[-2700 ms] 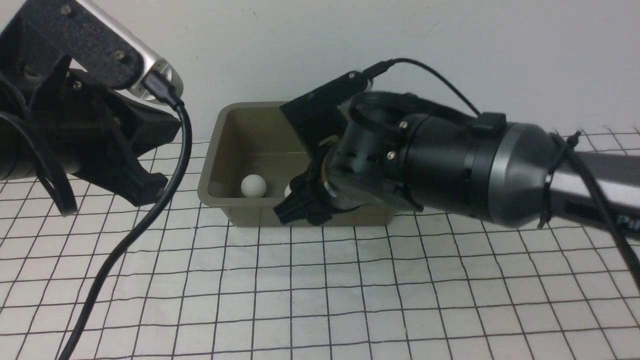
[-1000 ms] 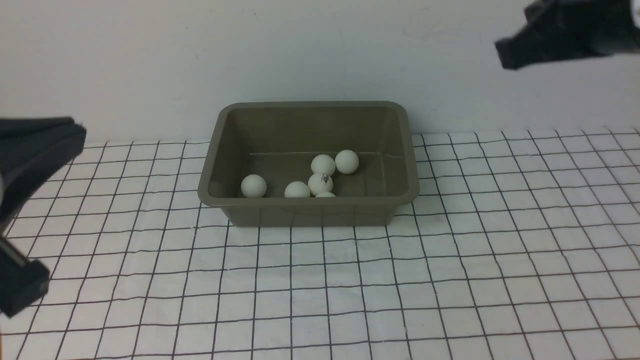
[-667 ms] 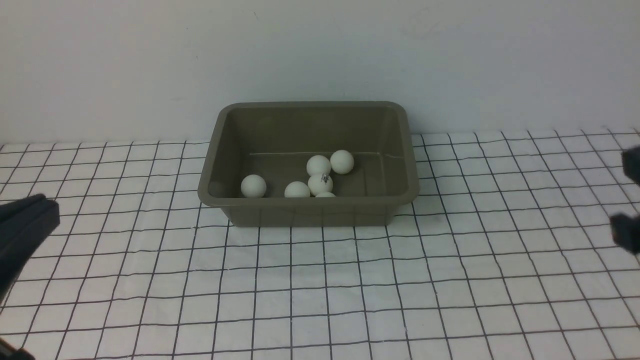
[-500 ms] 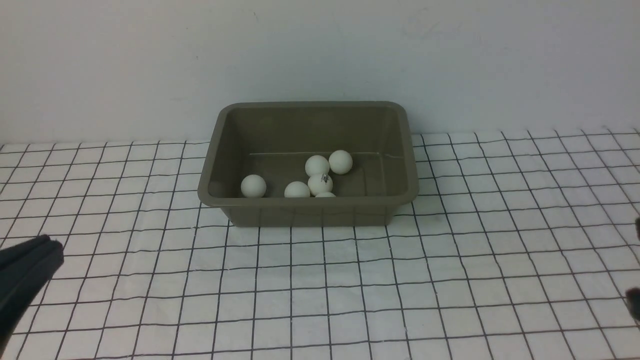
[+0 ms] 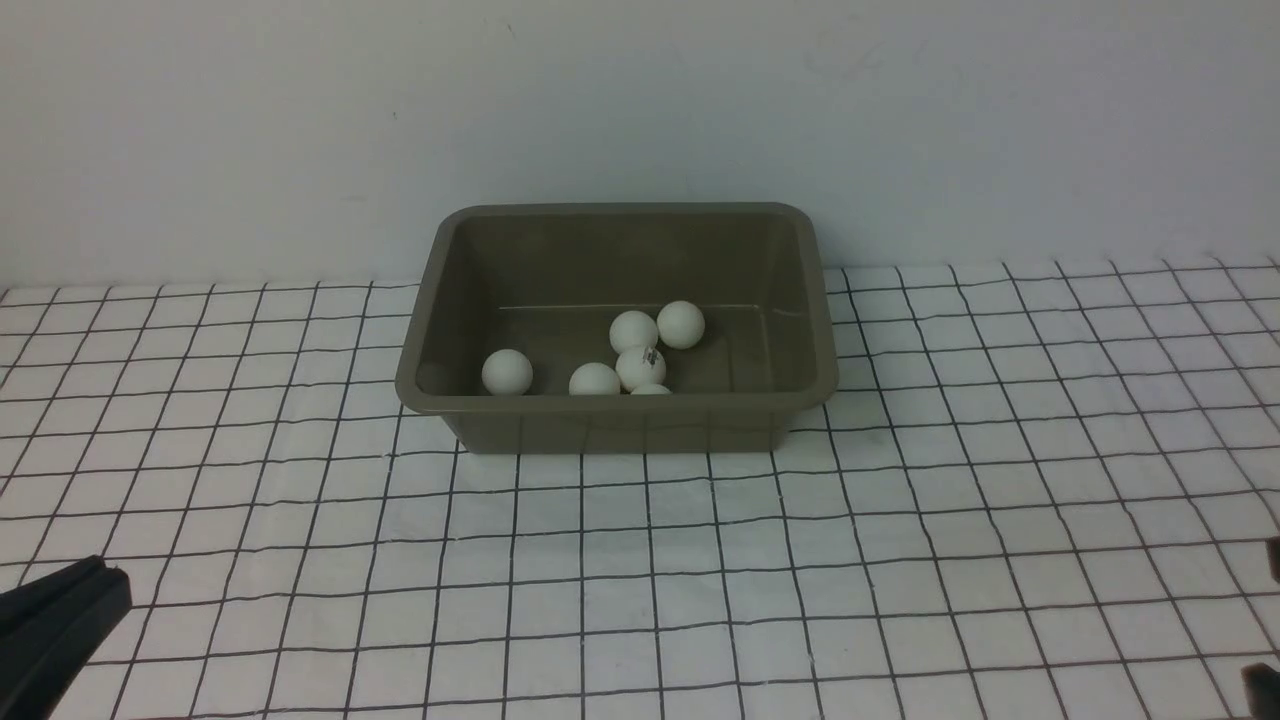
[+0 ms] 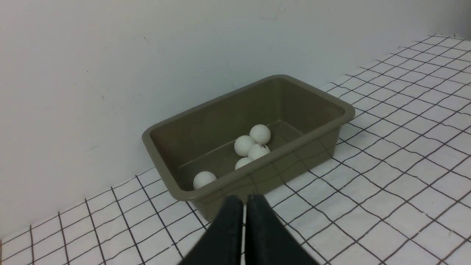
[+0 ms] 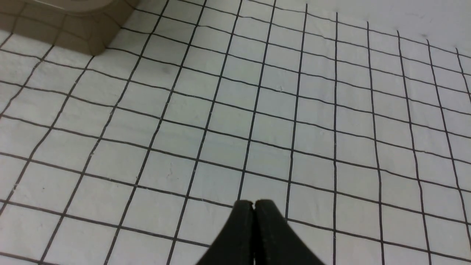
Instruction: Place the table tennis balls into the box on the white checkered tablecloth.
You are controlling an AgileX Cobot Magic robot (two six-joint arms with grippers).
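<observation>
Several white table tennis balls [image 5: 634,332] lie inside the olive-brown box [image 5: 620,405], which stands on the white checkered tablecloth [image 5: 640,560] against the back wall. One ball [image 5: 507,372] rests apart at the box's left end and one [image 5: 640,367] shows a printed logo. My left gripper [image 5: 100,582] sits low at the near left, shut and empty; its wrist view shows the fingertips together [image 6: 244,197], pointing at the box [image 6: 257,169] and the balls [image 6: 244,145]. My right gripper [image 7: 254,202] is shut and empty over bare cloth, to the right of the box corner [image 7: 73,33].
A plain light wall rises directly behind the box. Only slivers of the right arm [image 5: 1262,685] show at the front view's lower right edge. The cloth is slightly wrinkled, and no balls lie on it in any view.
Both arms have pulled away from the box and down towards the near corners; the right one has almost left the front view. The rightmost ball rolled slightly left.
</observation>
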